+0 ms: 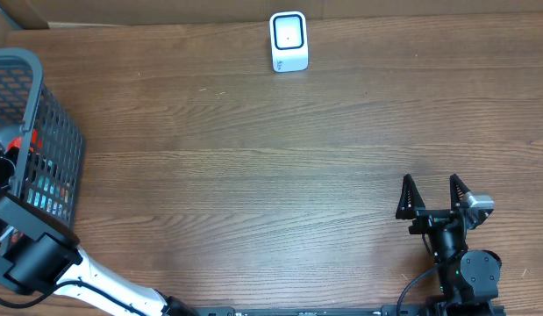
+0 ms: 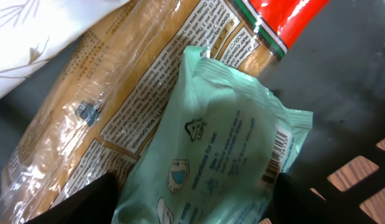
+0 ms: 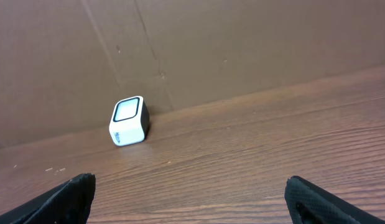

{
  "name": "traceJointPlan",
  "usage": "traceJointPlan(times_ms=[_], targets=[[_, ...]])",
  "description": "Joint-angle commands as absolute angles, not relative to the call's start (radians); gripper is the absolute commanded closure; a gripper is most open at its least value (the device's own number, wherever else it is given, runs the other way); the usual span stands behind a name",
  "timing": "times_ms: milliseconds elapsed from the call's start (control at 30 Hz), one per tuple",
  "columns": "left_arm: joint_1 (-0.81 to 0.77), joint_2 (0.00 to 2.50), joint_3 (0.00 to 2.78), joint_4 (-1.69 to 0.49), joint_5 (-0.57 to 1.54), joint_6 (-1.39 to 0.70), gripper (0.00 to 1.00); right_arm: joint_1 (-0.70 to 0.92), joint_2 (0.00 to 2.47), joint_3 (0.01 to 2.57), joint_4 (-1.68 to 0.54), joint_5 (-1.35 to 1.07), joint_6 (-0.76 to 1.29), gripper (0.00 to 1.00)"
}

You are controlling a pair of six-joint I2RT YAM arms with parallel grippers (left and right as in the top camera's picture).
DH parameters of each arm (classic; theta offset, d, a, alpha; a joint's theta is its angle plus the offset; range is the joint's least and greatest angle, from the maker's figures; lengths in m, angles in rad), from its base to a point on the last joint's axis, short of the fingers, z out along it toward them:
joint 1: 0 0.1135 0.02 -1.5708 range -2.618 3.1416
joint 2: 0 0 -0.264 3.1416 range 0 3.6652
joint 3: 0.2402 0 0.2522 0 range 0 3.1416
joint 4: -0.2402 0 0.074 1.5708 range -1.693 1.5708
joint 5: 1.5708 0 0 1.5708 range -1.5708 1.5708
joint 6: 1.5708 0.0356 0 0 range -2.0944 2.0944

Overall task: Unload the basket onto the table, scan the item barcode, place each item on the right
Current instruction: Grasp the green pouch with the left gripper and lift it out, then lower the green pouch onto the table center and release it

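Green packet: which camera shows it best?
Left wrist view: the green packet fills the lower middle of the frame, its barcode showing. Overhead, the basket mostly hides it. The right wrist view misses it, showing only the scanner.

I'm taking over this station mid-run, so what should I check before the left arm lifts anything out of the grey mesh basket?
1. Pale green plastic packet sits between the left end effector fingers: ok.
2. Firm grip on the packet: cannot tell; no finger contact shows.
3. Packet's barcode uncovered: ok.
4. Packet free of its neighbours: not ok; it lies on a tan, clear-wrapped package with printed text.
5. White cube-shaped scanner stands unobstructed at the wooden table's far edge: ok.
6. Right end effector open and far from the basket: ok.
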State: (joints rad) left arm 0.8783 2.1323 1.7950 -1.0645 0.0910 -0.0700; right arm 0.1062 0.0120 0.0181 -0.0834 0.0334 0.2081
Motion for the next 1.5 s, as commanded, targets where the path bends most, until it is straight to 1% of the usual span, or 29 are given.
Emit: traceJointPlan(times_ms=[0,33,67,100,133,167,367,467,833,1033,1133,1267,1300,1333,1467], targets=[[0.870,2.139,1.754,-1.053,0.071,-0.044,0.30,0.111,0.003,0.008,-0.081,0.040,0.208,0.00],[0.870,2.139,1.748,-1.050,0.070,-0.044,0.37,0.111,0.003,0.008,-0.081,0.040,0.208,0.00],[0.870,2.139,1.743,-1.047,0.070,-0.044,0.50,0.111,0.003,0.008,-0.081,0.040,0.208,0.00],[0.870,2.139,1.743,-1.048,0.070,-0.044,0.66,0.111,0.003,0.008,-0.081,0.040,0.208,0.00],[0.870,2.139,1.743,-1.048,0.070,-0.045,0.84,0.111,0.003,0.008,-0.081,0.040,0.208,0.00],[0.870,2.137,1.744,-1.048,0.070,-0.049,0.96,0.111,0.003,0.008,-0.081,0.040,0.208,0.00],[0.870,2.093,1.777,-1.076,0.072,-0.093,0.96,0.111,0.003,0.008,-0.081,0.040,0.208,0.00],[0.870,2.014,1.808,-1.079,0.083,-0.146,0.96,0.111,0.003,0.008,-0.081,0.040,0.208,0.00],[0.869,1.643,1.902,-1.039,0.262,-0.308,0.96,0.111,0.003,0.008,-0.081,0.040,0.208,0.00],[0.834,1.448,1.902,-1.004,0.286,-0.330,0.96,0.111,0.003,0.008,-0.081,0.040,0.208,0.00],[0.770,1.380,1.902,-0.999,0.287,-0.313,0.96,0.111,0.003,0.008,-0.081,0.040,0.208,0.00],[0.612,1.343,1.901,-1.078,0.290,-0.269,0.96,0.111,0.003,0.008,-0.081,0.040,0.208,0.00],[0.547,1.345,1.899,-1.121,0.289,-0.246,0.96,0.111,0.003,0.008,-0.081,0.040,0.208,0.00],[0.448,1.354,1.882,-1.171,0.289,-0.216,0.96,0.111,0.003,0.008,-0.081,0.040,0.208,0.00],[0.247,1.372,1.786,-1.200,0.281,-0.194,0.96,0.111,0.003,0.008,-0.081,0.040,0.208,0.00]])
